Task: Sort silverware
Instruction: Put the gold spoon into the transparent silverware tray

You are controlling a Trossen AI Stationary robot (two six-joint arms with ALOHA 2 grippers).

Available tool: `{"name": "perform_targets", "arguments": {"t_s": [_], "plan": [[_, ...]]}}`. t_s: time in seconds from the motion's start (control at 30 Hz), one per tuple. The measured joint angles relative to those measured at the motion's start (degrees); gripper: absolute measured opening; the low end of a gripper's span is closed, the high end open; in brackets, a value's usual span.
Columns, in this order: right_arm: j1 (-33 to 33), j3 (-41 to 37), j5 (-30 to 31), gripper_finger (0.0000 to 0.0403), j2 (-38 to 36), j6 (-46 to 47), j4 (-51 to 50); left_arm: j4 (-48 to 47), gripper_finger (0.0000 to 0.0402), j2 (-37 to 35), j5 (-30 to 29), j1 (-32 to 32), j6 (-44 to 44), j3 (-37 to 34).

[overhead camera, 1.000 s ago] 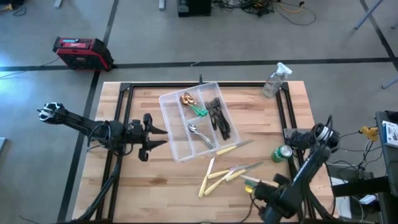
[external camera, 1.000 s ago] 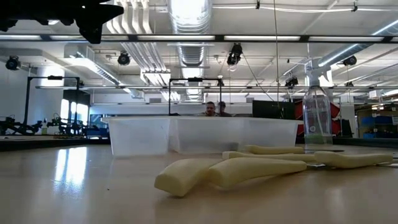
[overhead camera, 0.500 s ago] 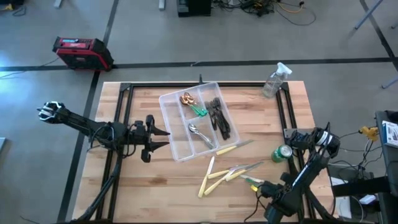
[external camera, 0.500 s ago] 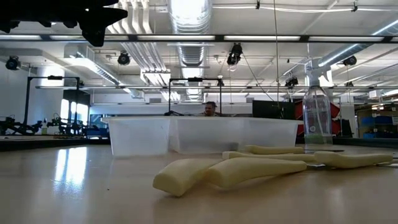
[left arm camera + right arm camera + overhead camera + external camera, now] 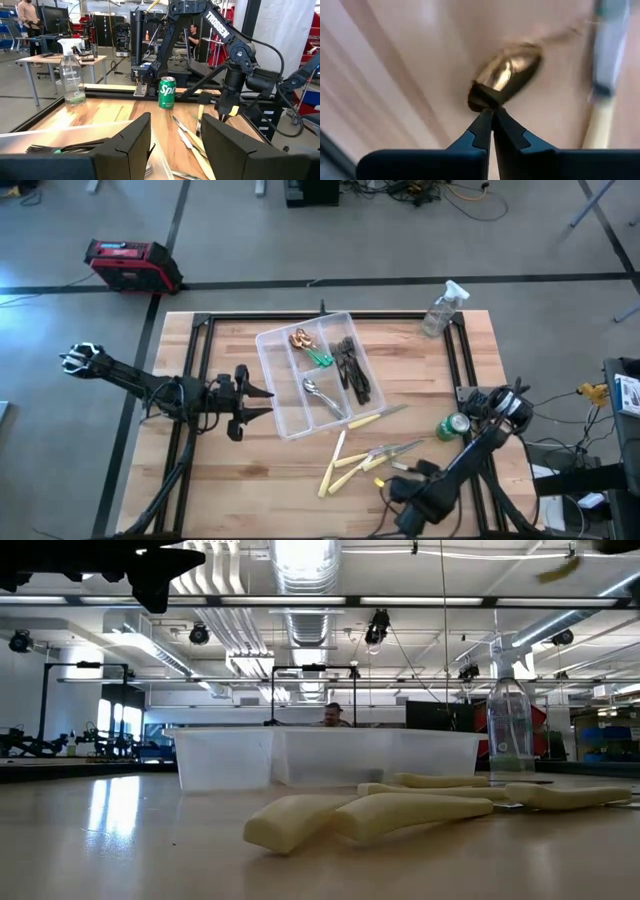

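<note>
A clear divided tray in the table's middle holds gold spoons, green-handled pieces, dark forks and silver spoons. Cream-handled knives lie on the wood near the tray's near end. My right gripper points down beside them, shut on a gold spoon. My left gripper stands open and level at the tray's left side, holding nothing. My right gripper pinches the gold spoon at the end of its bowl, only at the fingertips. The fingers come from above, pointing down. The spoon's handle runs away from the tips, blurred. Whether the spoon is clear of the table I cannot tell.
A green can stands to the right of the knives, close to my right arm. A clear spray bottle stands at the far right corner. Black rails run along the table's left and right sides. There is bare wood at the near left.
My right gripper has gone down and toward the table's left edge, along the near side of the knives, and has rolled a little, staying shut.
</note>
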Motion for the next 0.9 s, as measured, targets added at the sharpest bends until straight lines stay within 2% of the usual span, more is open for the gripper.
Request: {"name": "perform_targets", "arguments": {"t_s": [0.13, 0.43, 0.73, 0.9], "plan": [[-3.3, 1.1, 4.1, 0.0002, 0.0, -4.7, 0.0, 0.3, 0.0158, 0.0, 0.0, 0.0, -0.8, 0.0], [-7.9, 3.1, 3.9, 0.0002, 0.0, -14.2, 2.6, 0.2, 0.0158, -0.4, 0.0, 0.0, -1.1, 0.0], [-9.3, 3.2, 6.4, 0.0002, -0.3, -15.6, 0.4, 0.2, 0.0158, -0.8, 0.0, 0.0, -1.4, 0.0], [-8.8, 6.1, 6.4, 0.0002, -1.7, -16.1, 2.3, 0.3, 0.0158, -1.0, 0.0, 0.0, -1.4, 0.0]]}}
